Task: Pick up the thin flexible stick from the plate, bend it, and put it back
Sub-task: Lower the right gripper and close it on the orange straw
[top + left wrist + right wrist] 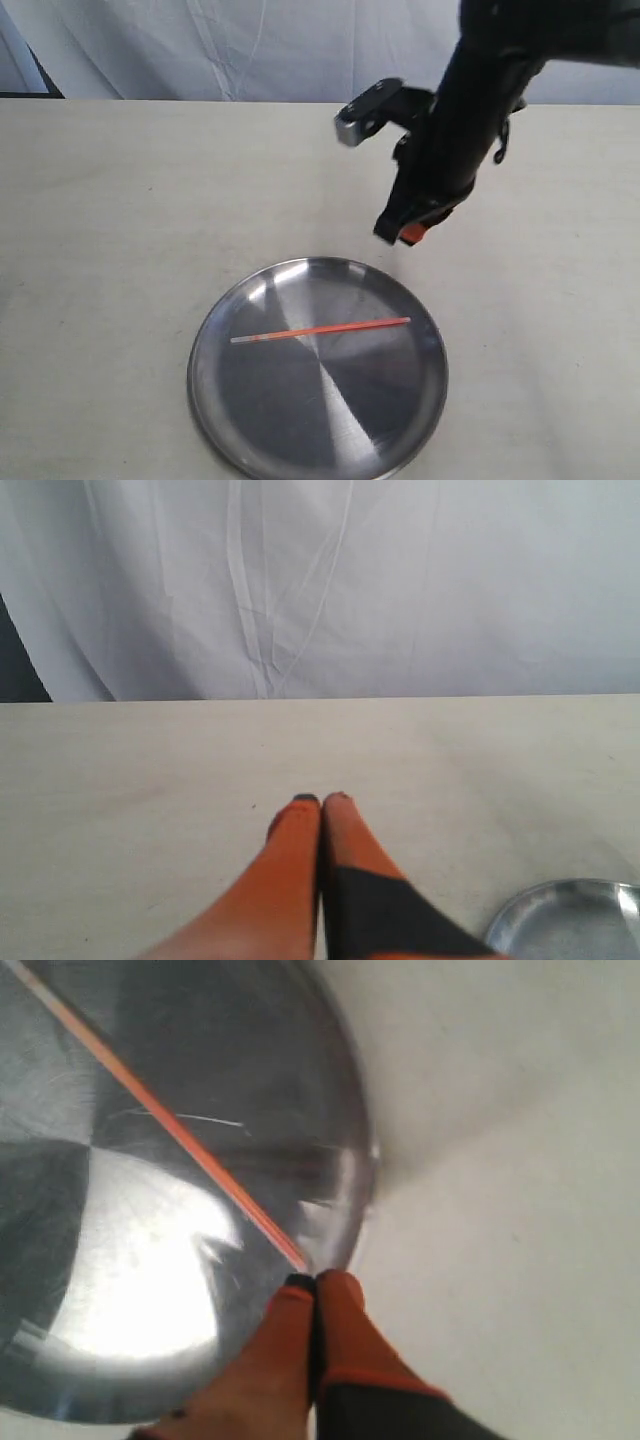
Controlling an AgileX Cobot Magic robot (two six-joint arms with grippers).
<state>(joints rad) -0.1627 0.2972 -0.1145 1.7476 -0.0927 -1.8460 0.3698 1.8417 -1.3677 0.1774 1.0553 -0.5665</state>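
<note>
Right pincer [406,236] of mine is clenched tight, tip to tip, with nothing caught in it. From the outside camera it hangs at the end of my dark arm, over the counter [110,220] just past the far right edge of the plate [300,425]. My right wrist camera looks down past this right pincer [315,1282] onto the plate's [130,1290] shiny inside. From there the closed tips sit near the rim, close to where one end of the stick [180,1132] lies. I cannot tell from these views how high above it I am. The stick [320,330] lies flat and straight on the plate, running almost across the middle. Its whitish end is toward the left and its orange-red end toward the right, a little farther back, and both ends are inside the rim. My left pincer [320,800] is clenched too and holds nothing. It is over bare counter [130,770], with only a bit of the plate's rim [520,920] showing off to one side. White cloth [400,580] hangs behind the counter's far edge. The outside camera does not show my left arm.
</note>
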